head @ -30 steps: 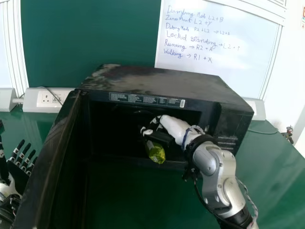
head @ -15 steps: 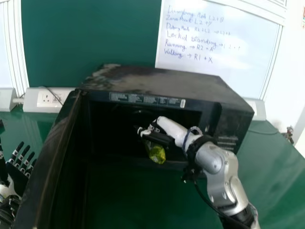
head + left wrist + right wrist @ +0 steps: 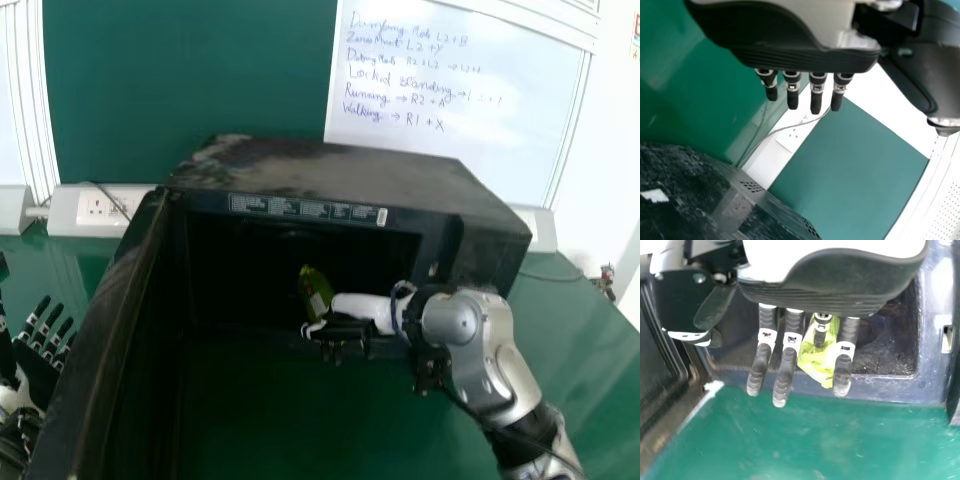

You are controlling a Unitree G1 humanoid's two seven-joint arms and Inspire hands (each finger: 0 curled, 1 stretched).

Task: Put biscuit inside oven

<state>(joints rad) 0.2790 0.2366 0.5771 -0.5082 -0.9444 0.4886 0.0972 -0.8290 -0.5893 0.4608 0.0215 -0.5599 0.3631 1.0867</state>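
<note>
Left of the white, blue-lettered whiteboard (image 3: 460, 140) is a flat dark-green panel (image 3: 190, 70); below the whiteboard, a glossy green table (image 3: 575, 360).

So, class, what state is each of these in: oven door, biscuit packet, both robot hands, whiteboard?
Oven door: open.
Biscuit packet: tilted, at the mouth of the oven.
Right hand: open, fingers extended.
Left hand: open, fingers extended.
Whiteboard: written on.
</note>
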